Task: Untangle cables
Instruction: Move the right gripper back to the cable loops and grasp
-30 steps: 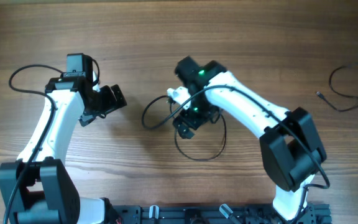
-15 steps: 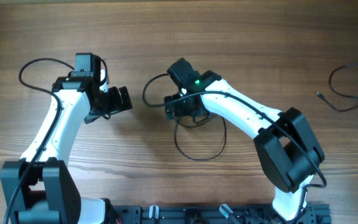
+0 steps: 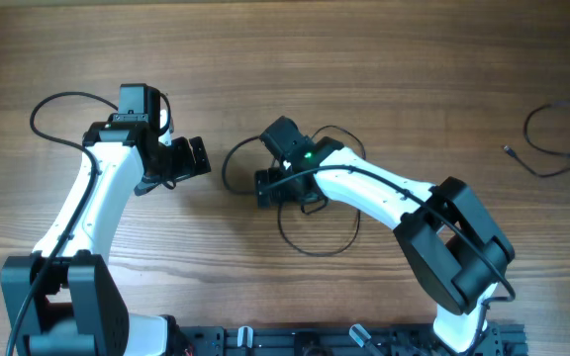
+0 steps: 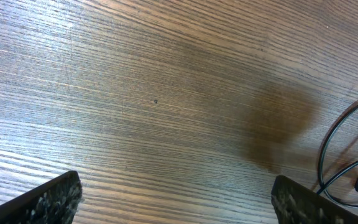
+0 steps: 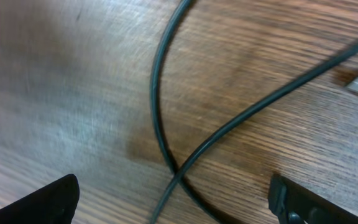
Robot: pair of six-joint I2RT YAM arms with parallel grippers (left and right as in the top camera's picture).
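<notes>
Wooden table [image 3: 384, 59] around looped cables [image 5: 153, 93]

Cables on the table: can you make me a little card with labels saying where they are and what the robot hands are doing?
middle cables: loose loops that cross, under the right gripper
other cable: alone at the far right of the table
right gripper: open, low over the crossing, not pinching
left gripper: open, over bare wood
table: brown wood
</notes>
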